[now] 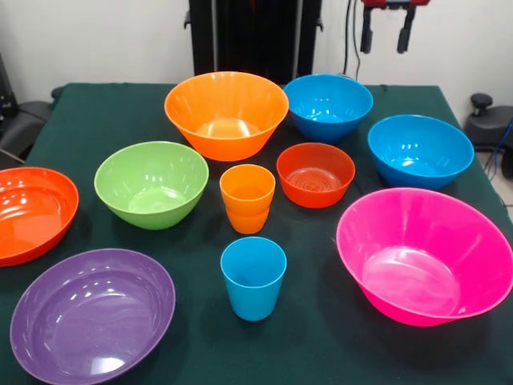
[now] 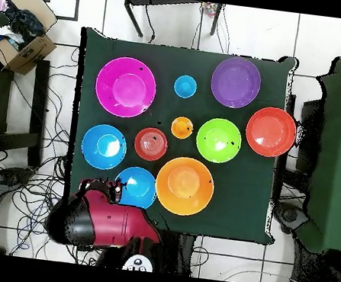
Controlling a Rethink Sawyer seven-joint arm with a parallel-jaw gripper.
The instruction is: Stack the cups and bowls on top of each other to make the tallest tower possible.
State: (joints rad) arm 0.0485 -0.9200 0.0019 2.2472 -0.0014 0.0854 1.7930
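Dark green cloth covers the table (image 1: pixel 337 353), and every bowl on it sits apart, so no tower stands yet. Along the far edge, by the pedestal, are the big orange bowl (image 1: pixel 226 114) and a blue bowl (image 1: pixel 328 106); a second blue bowl (image 1: pixel 420 150) lies toward the right edge. Mid-table sit the lime green bowl (image 1: pixel 151 183), the small red-orange bowl (image 1: pixel 315 173) and the orange cup. Nearer the front edge: the light blue cup (image 1: pixel 252 277), the purple bowl (image 1: pixel 92 314), the pink bowl (image 1: pixel 425 255). A larger red-orange bowl (image 1: pixel 32 212) overhangs the left edge. The gripper (image 1: pixel 386 30) hangs above the far right corner, fingers spread, holding nothing.
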